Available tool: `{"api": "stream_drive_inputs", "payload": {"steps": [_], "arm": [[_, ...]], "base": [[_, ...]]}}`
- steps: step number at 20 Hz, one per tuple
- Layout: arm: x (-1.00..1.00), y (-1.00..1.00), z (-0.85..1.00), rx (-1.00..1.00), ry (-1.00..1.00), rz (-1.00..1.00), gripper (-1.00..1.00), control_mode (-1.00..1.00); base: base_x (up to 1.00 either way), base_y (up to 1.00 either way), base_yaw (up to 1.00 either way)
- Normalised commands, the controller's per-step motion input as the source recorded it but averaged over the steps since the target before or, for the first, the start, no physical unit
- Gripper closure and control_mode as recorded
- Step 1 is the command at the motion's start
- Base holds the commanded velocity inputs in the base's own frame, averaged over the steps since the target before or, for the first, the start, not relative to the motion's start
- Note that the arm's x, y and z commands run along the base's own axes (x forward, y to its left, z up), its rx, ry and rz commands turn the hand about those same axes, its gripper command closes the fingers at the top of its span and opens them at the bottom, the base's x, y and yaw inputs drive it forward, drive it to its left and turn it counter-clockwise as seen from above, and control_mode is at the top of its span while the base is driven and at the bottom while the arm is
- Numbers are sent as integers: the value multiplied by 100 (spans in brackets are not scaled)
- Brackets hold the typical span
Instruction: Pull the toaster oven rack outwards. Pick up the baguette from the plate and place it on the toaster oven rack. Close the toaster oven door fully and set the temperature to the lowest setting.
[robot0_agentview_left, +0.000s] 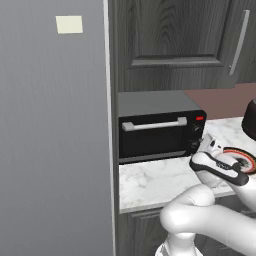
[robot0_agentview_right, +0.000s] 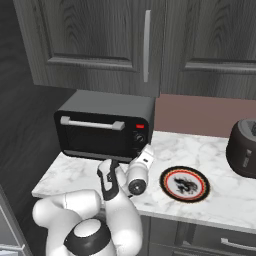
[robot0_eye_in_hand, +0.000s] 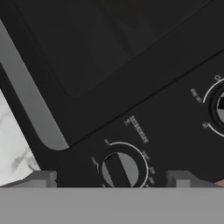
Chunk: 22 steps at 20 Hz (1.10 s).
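Evidently the last step is in hand: the toaster oven (robot0_agentview_right: 104, 127) at the worktop's left end is seen shut, the fingers (robot0_eye_in_hand: 43, 178) spread wide around a knob (robot0_eye_in_hand: 119, 169); closing and turning is called for next

The white arm rises from the base, elbow bent low, forearm reaching forward and up with the wrist rolled over. The pincer (robot0_eye_in_hand: 117, 178) is spread wide, nothing between its jaws, both dark fingertips (robot0_eye_in_hand: 40, 178) showing apart in the hand view. In the right base view the hand (robot0_agentview_right: 145, 157) points ahead.
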Motion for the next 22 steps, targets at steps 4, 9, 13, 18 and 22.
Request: {"api": "stream_drive_inputs", "payload": {"steps": [4, 9, 13, 18, 22], "arm": [[21, 0, 0, 0, 0, 0, -100, -100], [25, -1, 0, 0, 0, 0, -100, -100], [4, 0, 0, 0, 0, 0, -100, -100], [0, 0, 0, 0, 0, 0, -100, -100], [0, 0, 0, 0, 0, 0, 100, -100]], "base": [[0, 0, 0], [0, 0, 0], [0, 0, 0], [0, 0, 0], [0, 0, 0]]}}
